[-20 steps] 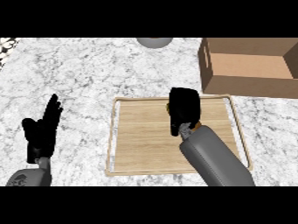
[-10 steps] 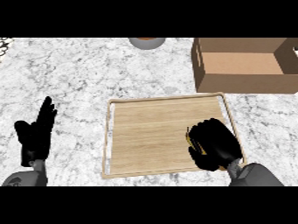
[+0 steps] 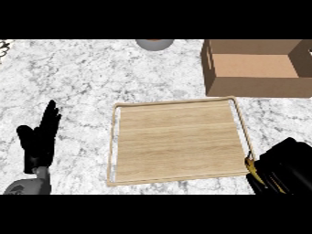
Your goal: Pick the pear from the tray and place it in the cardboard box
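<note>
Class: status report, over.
Left black hand open, resting left. Right black hand curled round yellow pear, off wooden tray corner. Brown cardboard box open, nothing between.

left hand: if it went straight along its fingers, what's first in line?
Only bare counter ahead of the left hand; its straight fingers point toward the view's top, left of the tray. Way looks free, depth unclear.

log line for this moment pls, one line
stage: pear lifted off tray | right hand: at tray's lower right corner, curled round pear | left hand: open, resting left | cardboard box: nothing visible inside
</note>
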Controlling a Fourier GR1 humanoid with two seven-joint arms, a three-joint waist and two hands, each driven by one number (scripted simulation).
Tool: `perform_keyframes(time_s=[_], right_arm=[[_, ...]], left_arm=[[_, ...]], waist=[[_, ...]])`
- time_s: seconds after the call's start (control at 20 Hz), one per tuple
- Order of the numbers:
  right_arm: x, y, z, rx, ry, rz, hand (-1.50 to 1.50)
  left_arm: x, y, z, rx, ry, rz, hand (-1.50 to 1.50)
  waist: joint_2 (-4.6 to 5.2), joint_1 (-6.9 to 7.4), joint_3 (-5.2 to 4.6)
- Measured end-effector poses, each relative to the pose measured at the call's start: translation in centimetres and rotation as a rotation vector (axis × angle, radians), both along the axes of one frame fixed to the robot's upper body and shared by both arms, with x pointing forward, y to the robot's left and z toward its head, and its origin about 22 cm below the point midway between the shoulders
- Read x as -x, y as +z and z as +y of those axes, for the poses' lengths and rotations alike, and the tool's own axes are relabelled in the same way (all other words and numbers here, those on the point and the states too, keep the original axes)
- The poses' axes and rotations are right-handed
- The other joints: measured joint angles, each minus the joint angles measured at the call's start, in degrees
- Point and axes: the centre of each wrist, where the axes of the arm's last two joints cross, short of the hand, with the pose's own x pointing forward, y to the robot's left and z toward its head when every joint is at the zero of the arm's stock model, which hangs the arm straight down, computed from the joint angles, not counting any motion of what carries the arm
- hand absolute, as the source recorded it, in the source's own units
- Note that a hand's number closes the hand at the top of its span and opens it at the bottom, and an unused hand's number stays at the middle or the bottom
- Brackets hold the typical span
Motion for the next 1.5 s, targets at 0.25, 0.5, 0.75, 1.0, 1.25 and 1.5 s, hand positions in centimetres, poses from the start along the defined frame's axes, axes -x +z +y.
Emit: perform_keyframes(time_s=[0.25,0.5,0.75,1.0,1.25,1.5], right_arm=[[1.1,5.2,-3.0,-0.1,-0.046,-0.085,1.5],[0.3,9.6,-5.7,-0.13,-0.123,-0.144,1.5],[-2.3,11.3,-8.3,-0.159,-0.18,-0.209,1.5],[-6.4,11.9,-10.0,-0.206,-0.22,-0.218,1.5],[-11.1,10.9,-10.8,-0.245,-0.233,-0.202,1.5],[-15.6,8.1,-10.7,-0.259,-0.235,-0.188,1.5]], left_arm=[[-0.3,0.0,-0.3,0.004,-0.01,0.005,0.0],[-0.7,0.3,-0.3,-0.004,-0.023,-0.005,0.0],[-1.0,0.2,-0.4,-0.002,-0.039,-0.011,0.0],[-0.8,0.5,-0.9,-0.004,-0.049,-0.015,0.0],[-0.9,0.4,-1.4,-0.004,-0.059,-0.011,0.0],[-1.3,0.3,-1.7,-0.003,-0.054,-0.015,0.0]], waist=[[0.17,0.5,0.0],[0.35,1.42,-0.02],[0.51,2.14,0.0],[0.63,2.8,0.01],[0.75,3.19,0.01],[0.85,3.42,0.02]])
